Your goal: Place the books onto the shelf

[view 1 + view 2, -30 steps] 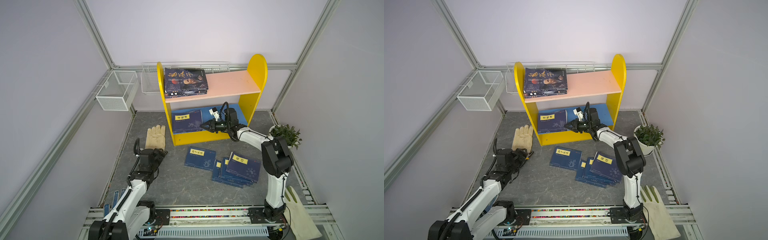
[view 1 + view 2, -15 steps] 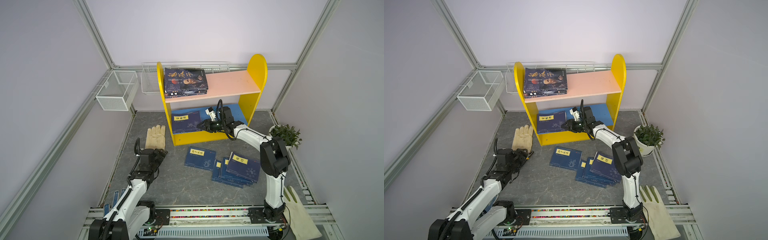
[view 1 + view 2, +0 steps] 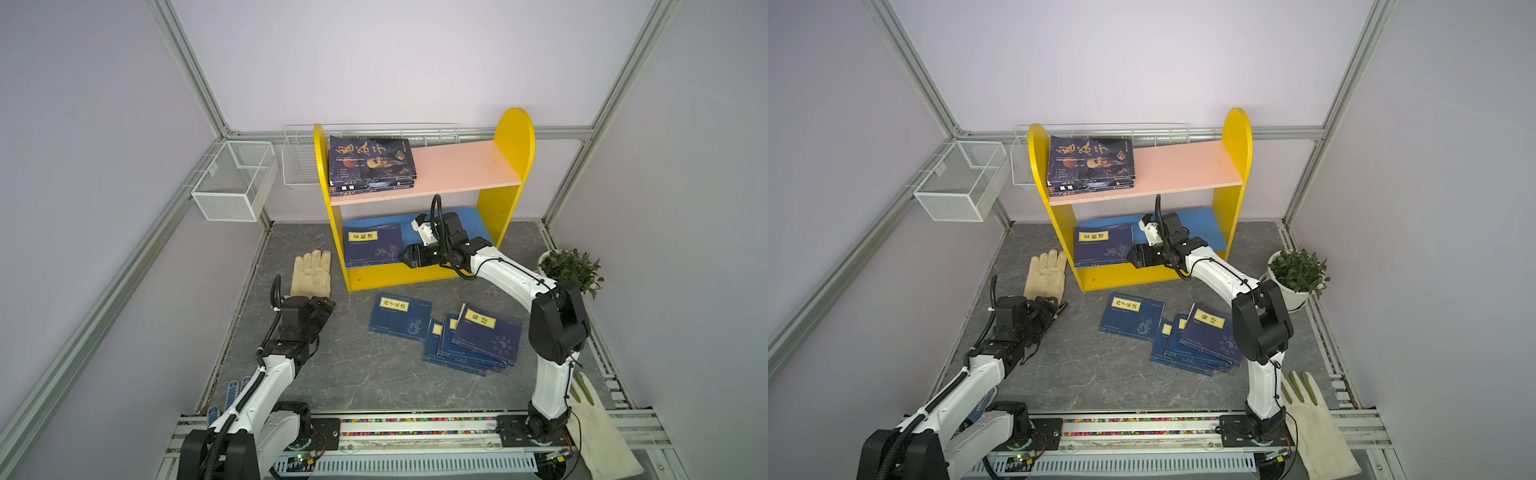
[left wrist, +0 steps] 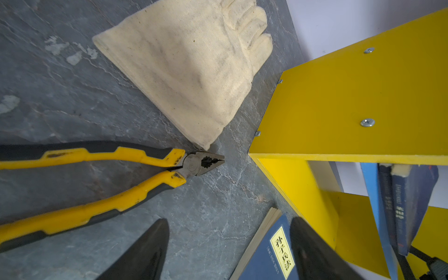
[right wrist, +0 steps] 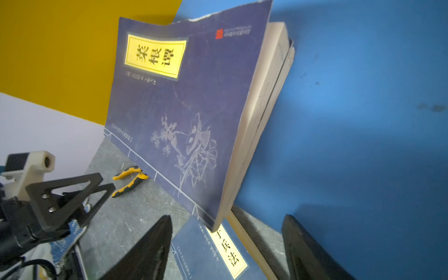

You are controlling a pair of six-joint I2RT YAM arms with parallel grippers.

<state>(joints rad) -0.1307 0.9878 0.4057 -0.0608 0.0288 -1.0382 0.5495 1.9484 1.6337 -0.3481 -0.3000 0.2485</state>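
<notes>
The right tool (image 5: 227,217) reaches into the shelf (image 3: 513,137), its jaws wide apart and empty, tips just short of a navy book (image 3: 372,245) lying flat on the blue board (image 3: 469,220) (a second book shows beneath it in the right wrist view). Dark paperbacks (image 3: 370,164) sit stacked on the pink board (image 3: 465,166). 1 loose book (image 3: 399,318) and a fanned pile (image 3: 478,340) lie on the counter (image 3: 353,374). The left tool (image 4: 228,219) hovers, spread and empty, near pliers (image 4: 109,169) and a glove (image 4: 194,72).
</notes>
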